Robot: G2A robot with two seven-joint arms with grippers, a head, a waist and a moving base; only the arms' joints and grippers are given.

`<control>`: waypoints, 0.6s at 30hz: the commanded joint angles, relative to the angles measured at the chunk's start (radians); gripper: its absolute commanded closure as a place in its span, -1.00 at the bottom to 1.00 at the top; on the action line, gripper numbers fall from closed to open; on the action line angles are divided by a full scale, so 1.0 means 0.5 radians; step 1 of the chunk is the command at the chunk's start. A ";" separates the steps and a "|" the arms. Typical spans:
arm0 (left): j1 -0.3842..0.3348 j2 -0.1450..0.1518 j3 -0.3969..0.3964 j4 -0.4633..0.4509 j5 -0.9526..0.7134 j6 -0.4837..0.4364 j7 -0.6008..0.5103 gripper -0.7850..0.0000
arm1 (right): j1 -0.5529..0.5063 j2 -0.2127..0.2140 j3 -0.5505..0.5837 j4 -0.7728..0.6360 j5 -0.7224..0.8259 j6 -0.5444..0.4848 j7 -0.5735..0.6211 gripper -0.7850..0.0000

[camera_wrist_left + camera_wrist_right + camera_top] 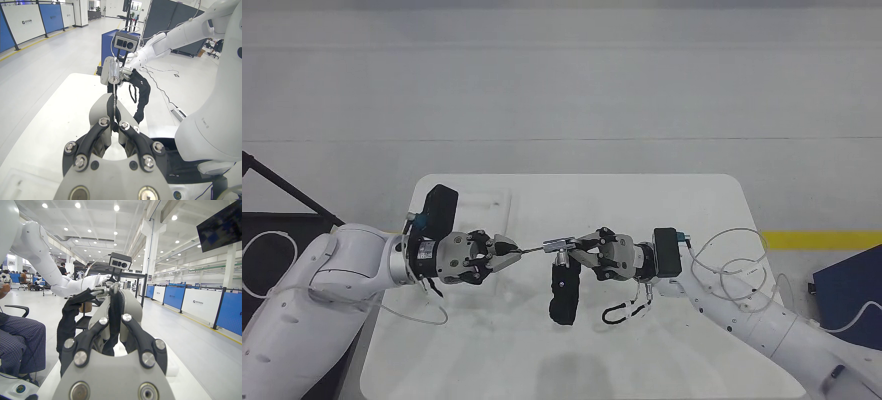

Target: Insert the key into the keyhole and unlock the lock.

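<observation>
Chrome lock and steel key meet above a white surface (682,200). In the top view, the left gripper (510,247) has its fingers pinched shut on the key (532,247). The blade reaches across to the cable lock (560,243), which is clamped tight in the fingers of the right gripper (582,248). The lock's black sleeved cable (564,292) hangs above the surface, and grey floor with a yellow floor line (822,240) lies beyond.

From the left wrist view, the blade tip sits at the keyhole (114,80) in the cylinder's round face. Insertion looks begun, though its depth cannot be told. A blue cabinet (107,47) stands past the surface's far end.

From the right wrist view, the cable's metal end (98,291) is seated in the lock body. The turn and release therefore appear to remain. Blue-and-white barriers (189,298), ceiling lights (116,208) and a dark screen (219,228) fill the hall behind.
</observation>
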 commanded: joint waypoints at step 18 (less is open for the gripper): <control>-0.105 -0.002 0.074 0.055 -0.064 -0.002 -0.055 1.00 | 0.000 0.000 0.000 0.000 0.000 0.000 0.000 1.00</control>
